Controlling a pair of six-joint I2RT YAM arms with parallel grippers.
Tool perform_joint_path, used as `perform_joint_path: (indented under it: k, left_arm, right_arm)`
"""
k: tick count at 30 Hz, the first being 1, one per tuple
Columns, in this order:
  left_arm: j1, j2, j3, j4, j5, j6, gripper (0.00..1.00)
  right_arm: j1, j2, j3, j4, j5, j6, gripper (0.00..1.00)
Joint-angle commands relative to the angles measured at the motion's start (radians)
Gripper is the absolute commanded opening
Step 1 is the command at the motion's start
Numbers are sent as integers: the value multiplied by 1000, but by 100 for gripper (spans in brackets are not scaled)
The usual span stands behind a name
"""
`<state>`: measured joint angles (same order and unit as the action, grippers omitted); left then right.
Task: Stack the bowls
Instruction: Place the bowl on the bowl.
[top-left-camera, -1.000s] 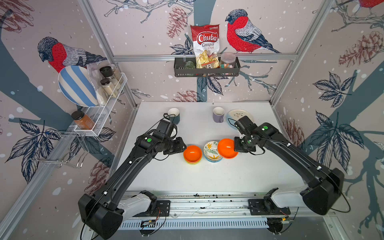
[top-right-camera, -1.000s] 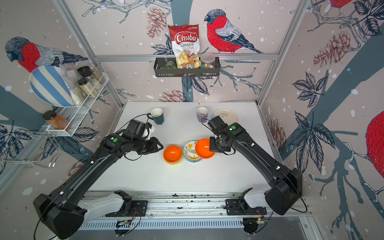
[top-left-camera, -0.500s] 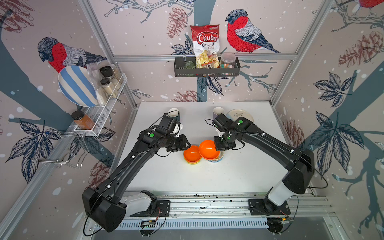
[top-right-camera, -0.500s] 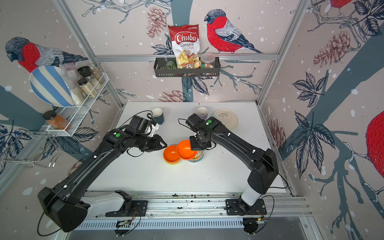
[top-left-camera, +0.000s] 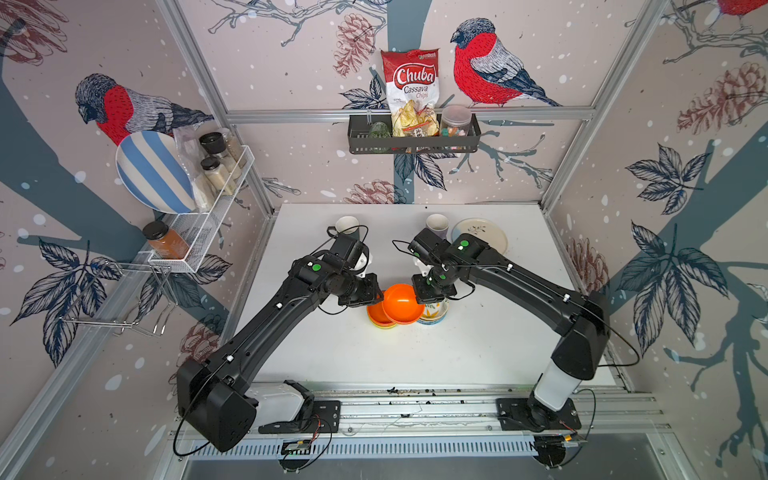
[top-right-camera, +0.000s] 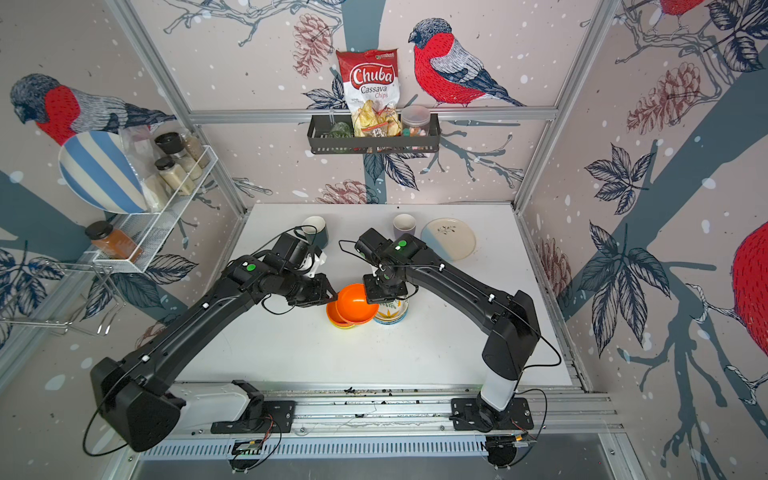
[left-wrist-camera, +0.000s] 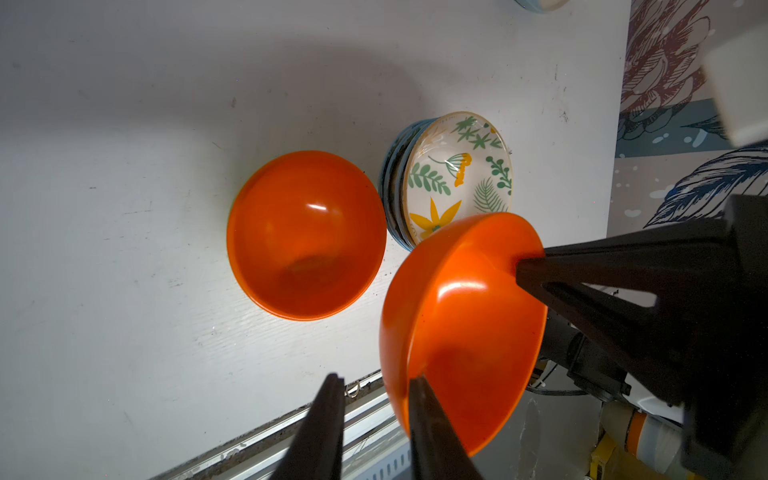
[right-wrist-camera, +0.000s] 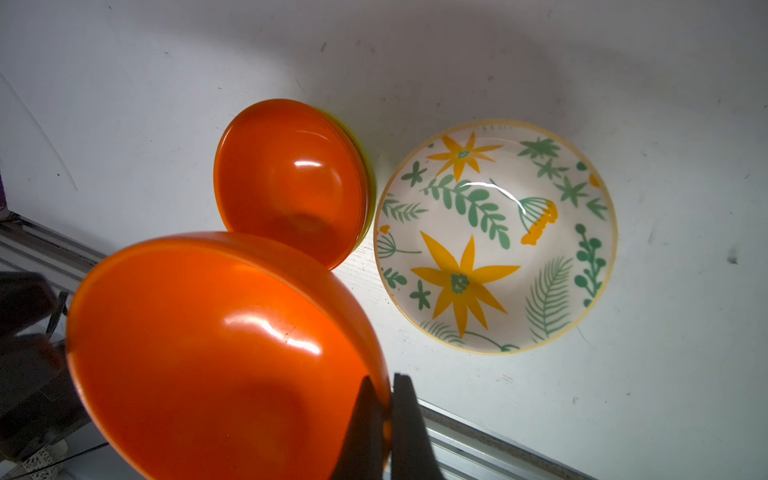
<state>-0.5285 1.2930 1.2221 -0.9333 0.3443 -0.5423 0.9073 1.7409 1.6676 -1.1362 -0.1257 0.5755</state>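
Right tool (right-wrist-camera: 384, 380) pinches the rim of a raised orange bowl (right-wrist-camera: 208, 353), one finger inside and one outside, holding it tilted in the air above the white surface (top-left-camera: 415, 361). Left tool (left-wrist-camera: 376, 378) meets the same bowl from the opposite side with its fingers spread and the rim between them. The outer finger stands clear of the bowl wall, so no grip shows there.

Beneath the raised bowl, and partly covered by it in both top views, a second orange bowl (left-wrist-camera: 305, 235) sits nested in a lime-green bowl (right-wrist-camera: 370, 195), of which only the edge shows. Just beside this pair stands a floral bowl stack (right-wrist-camera: 494, 237). Its top bowl is cream with yellow flowers and green leaves, and darker rims peek out beneath it in the left wrist view. Seen from above, the right tool's black body hides much of that stack.

Toward the back wall, well apart from the bowls, stand a dark mug (top-left-camera: 347, 224), a lilac mug (top-left-camera: 437, 224) and a cream-and-blue plate (top-left-camera: 482, 237). A black wall basket (top-left-camera: 413, 143) carries a bag of cassava chips (top-left-camera: 409, 91), and a wire rack (top-left-camera: 199, 232) on the side wall holds a striped plate (top-left-camera: 151, 174) and jars
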Motion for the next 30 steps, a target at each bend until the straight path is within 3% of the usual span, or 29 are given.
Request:
perform_joint_path:
  k: [1, 12, 30]
  left_arm:
    - [-5, 10, -11, 3, -17, 21, 29]
    - [-14, 28, -27, 22, -12, 22, 27]
    - [-22, 32, -56, 27, -39, 25, 14]
  right_arm:
    - [5, 7, 13, -22, -14, -12, 0]
    - [17, 33, 27, -18, -14, -14, 0]
    - [21, 39, 41, -6, -14, -4, 0]
